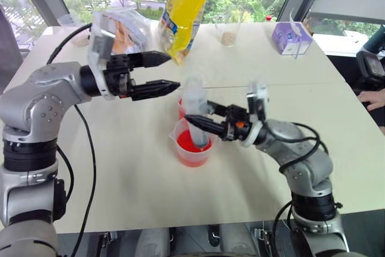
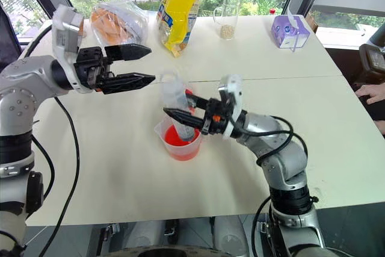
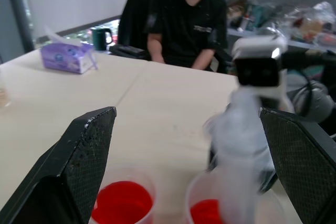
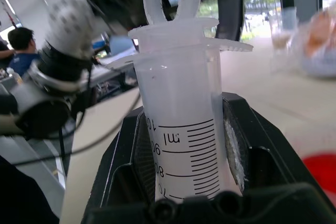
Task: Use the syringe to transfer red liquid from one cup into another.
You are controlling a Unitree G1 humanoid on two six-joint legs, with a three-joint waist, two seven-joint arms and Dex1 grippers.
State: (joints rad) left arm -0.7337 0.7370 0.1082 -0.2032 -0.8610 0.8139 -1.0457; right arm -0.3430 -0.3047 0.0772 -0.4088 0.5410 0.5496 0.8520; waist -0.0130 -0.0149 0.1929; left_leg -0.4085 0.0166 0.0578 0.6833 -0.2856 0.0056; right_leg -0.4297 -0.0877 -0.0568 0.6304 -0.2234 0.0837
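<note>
Clear syringe (image 2: 175, 108) clamped in right tool (image 2: 180, 118), over beaker (image 2: 180, 142); left tool (image 2: 139, 64) wide.

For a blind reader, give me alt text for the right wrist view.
The right gripper has its black fingers shut on the syringe, upright, plunger ring on top. Red liquid shows beside it.
</note>
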